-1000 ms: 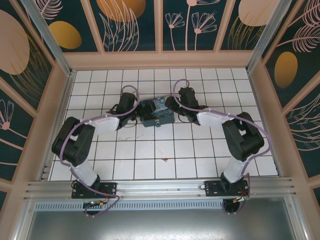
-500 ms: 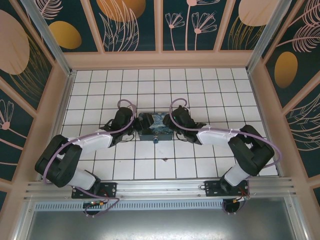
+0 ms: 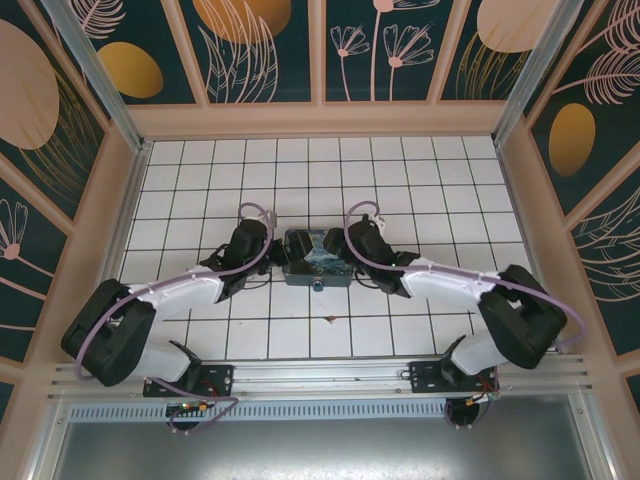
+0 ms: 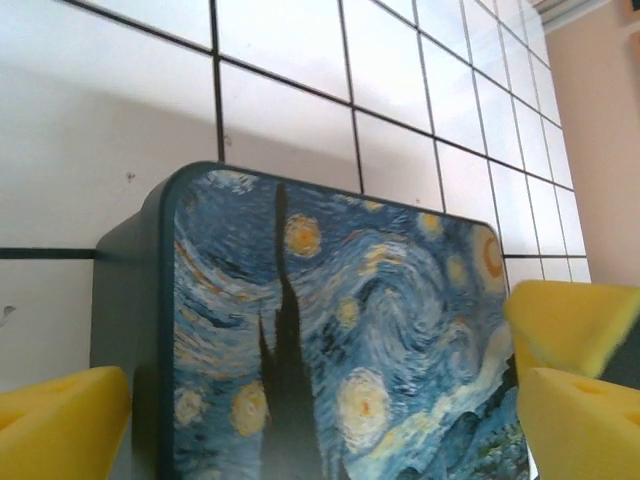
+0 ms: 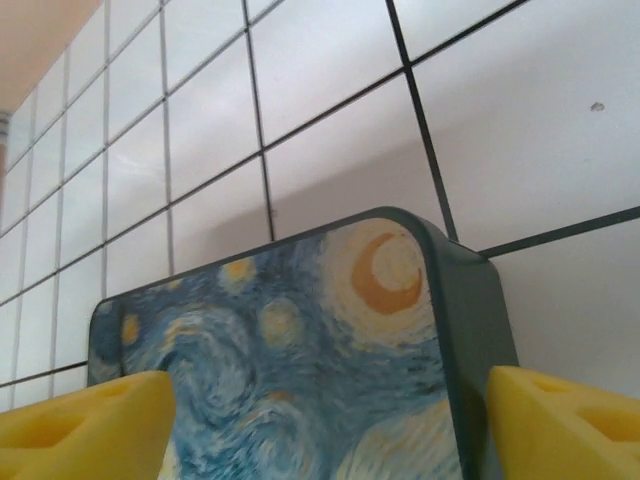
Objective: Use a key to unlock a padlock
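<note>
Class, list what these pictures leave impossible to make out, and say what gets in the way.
- Padlock: top view, too small to tell locked or open.
- Box, near end: left wrist view, cut off by the bottom edge.
- Left claw and right claw: wrist views, pads cut by the bottom edge, so any grip on the box is unclear.

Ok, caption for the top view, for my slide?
Left gripper and right gripper flank the painted box on the tiled floor, padlock at its near side.

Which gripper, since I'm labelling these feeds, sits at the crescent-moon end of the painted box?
The right gripper: its yellow pads flank the box end bearing the orange crescent, whereas the left gripper flanks the cypress end.
</note>
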`<state>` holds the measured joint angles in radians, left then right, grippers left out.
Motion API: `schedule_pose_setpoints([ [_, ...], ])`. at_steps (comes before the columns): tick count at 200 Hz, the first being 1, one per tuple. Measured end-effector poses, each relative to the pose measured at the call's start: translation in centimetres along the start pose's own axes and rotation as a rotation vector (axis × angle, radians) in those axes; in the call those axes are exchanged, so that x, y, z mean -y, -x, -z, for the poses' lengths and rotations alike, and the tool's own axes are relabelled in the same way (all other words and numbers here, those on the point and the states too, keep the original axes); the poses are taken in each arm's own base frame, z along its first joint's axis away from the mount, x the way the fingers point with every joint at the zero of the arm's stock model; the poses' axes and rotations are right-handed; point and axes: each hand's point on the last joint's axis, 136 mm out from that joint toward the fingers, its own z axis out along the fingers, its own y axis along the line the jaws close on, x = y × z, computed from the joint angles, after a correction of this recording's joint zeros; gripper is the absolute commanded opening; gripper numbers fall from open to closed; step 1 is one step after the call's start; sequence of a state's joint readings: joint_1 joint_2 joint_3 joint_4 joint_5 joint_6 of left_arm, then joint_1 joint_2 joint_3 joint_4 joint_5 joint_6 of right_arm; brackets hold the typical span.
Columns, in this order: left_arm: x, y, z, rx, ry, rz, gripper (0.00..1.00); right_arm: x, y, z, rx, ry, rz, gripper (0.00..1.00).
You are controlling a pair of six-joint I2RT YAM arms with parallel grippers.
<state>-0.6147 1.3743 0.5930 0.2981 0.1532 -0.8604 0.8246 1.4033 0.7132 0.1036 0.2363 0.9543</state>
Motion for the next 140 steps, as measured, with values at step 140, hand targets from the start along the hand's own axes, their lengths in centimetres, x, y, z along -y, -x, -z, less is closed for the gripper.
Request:
schedule_pose_setpoints([
  [140, -0.3, 1.9, 7.8, 0.213, -0.004, 0.055, 0.99, 0.8, -10.5, 6.4, -0.238, -0.06, 0.348, 0.68],
])
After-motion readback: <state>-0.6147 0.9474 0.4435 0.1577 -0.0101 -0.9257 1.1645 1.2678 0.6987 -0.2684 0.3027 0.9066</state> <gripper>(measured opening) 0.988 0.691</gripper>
